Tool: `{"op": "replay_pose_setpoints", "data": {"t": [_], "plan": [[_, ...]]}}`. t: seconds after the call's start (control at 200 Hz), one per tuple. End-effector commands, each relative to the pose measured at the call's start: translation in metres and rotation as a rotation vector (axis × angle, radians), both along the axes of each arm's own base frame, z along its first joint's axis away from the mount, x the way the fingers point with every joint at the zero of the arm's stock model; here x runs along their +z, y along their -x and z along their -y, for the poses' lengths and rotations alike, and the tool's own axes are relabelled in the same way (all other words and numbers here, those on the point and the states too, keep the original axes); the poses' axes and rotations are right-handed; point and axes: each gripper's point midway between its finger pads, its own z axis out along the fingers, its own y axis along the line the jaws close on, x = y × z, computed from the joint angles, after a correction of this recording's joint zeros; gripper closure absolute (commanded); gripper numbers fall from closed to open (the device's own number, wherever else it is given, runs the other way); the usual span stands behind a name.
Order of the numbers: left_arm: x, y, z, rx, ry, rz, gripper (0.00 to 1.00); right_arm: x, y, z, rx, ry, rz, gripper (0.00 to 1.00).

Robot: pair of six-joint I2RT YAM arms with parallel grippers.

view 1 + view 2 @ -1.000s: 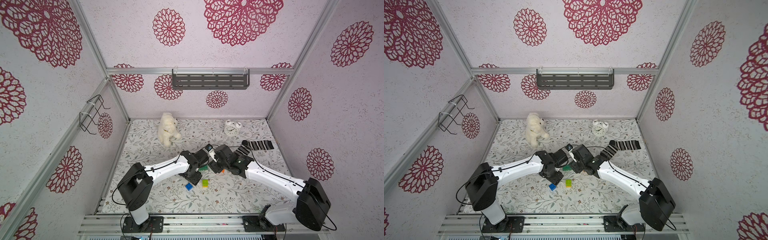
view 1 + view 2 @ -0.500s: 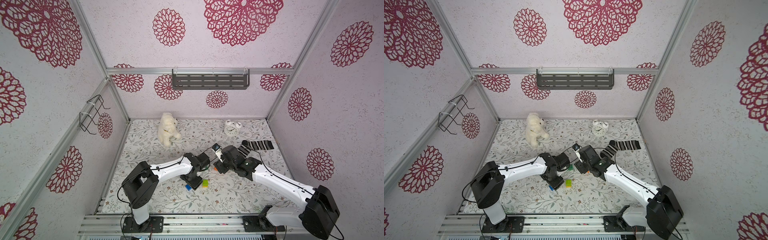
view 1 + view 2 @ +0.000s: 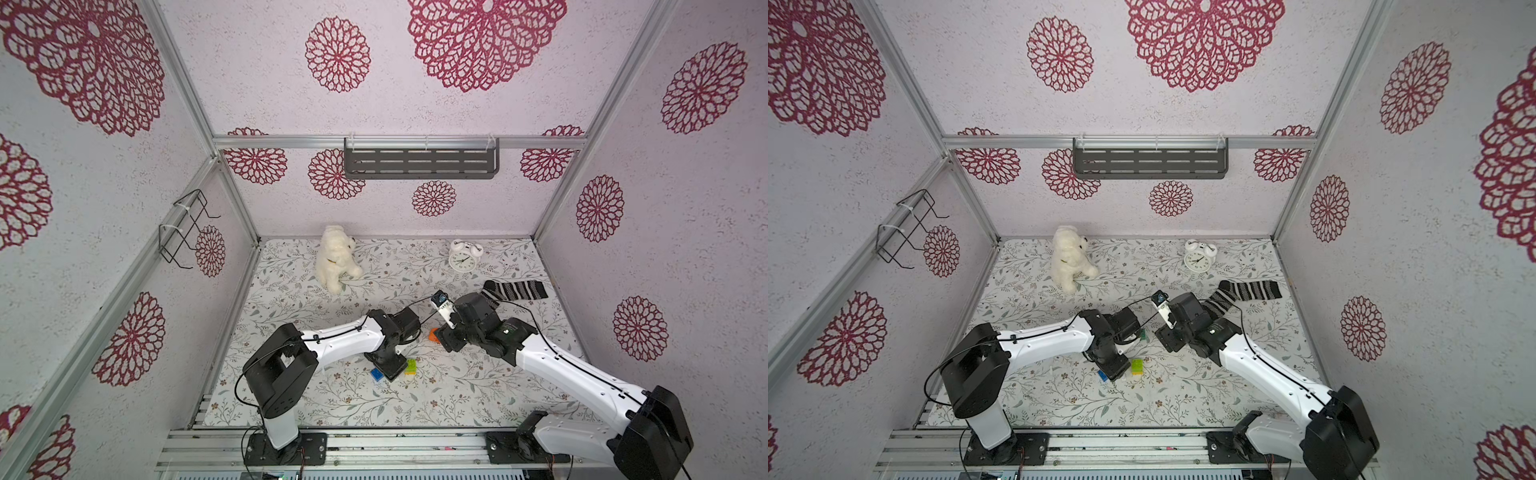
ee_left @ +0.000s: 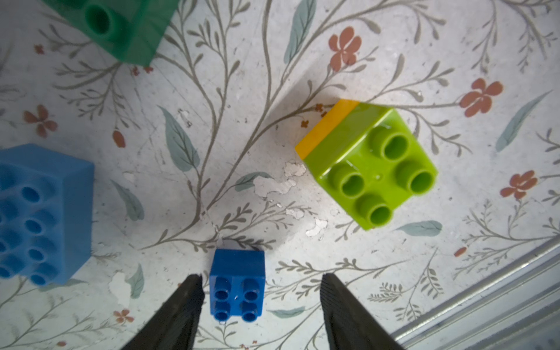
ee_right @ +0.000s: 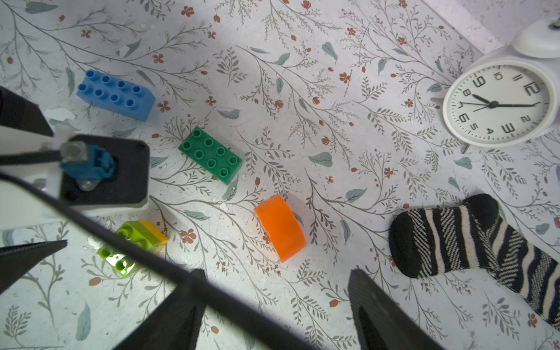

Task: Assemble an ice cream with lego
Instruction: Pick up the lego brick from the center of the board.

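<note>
The lego lies loose on the floral mat. My left gripper (image 4: 260, 277) is open and low over the mat, with the dark-blue square brick (image 4: 237, 285) between its fingers, nearer one finger and untouched. Of the ice cream, a lime brick joined to a yellow one (image 4: 368, 163) sits just beyond it. The light-blue oblong (image 4: 39, 212) and the dark-green oblong (image 4: 121, 27) lie further off. My right gripper (image 5: 277, 272) hangs open and empty above the mat, with the orange half-round (image 5: 280, 231) on its side just ahead of it. In a top view the dark-blue brick (image 3: 377, 374) peeks out beside the left gripper (image 3: 390, 368).
A white plush bear (image 3: 336, 257) and a white alarm clock (image 3: 462, 259) stand at the back. A striped sock (image 3: 515, 290) lies behind the right arm. The left arm's cable crosses the right wrist view. A metal rail (image 4: 485, 303) edges the mat at the front.
The left arm swung toward the front and came down around the dark-blue brick, its jaws narrowing slightly. The right arm drew back to the right, away from the left wrist.
</note>
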Motion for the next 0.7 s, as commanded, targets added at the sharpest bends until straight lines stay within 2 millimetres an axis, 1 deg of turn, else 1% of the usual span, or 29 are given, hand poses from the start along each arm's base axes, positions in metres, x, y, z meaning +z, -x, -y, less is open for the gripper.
{"op": "replay_pose_setpoints", "data": {"t": [0.0,0.195,0.35,0.385,0.47,0.55,0.625,0.695], "plan": [[-0.002,0.005,-0.031,0.029,-0.083,-0.030,0.34,0.038,-0.025,0.029,-0.186,-0.090,0.113,0.23],[-0.003,-0.001,-0.043,0.089,-0.107,-0.055,0.35,0.048,-0.031,0.045,-0.244,-0.126,0.138,0.23],[-0.006,0.005,-0.045,0.115,-0.130,-0.108,0.34,0.052,-0.036,0.054,-0.279,-0.140,0.162,0.23],[-0.007,0.008,-0.046,0.122,-0.136,-0.120,0.34,0.054,-0.035,0.054,-0.270,-0.151,0.174,0.23],[-0.013,0.011,-0.049,0.136,-0.147,-0.139,0.34,0.064,-0.025,0.037,-0.149,-0.211,0.198,0.23],[-0.017,0.009,-0.052,0.156,-0.155,-0.149,0.34,0.074,-0.008,0.013,0.010,-0.289,0.174,0.24],[-0.019,0.006,-0.054,0.169,-0.153,-0.152,0.34,0.079,0.014,-0.012,0.184,-0.368,0.115,0.24],[-0.017,0.002,-0.054,0.179,-0.142,-0.148,0.34,0.080,0.038,-0.031,0.342,-0.431,0.031,0.24]]}}
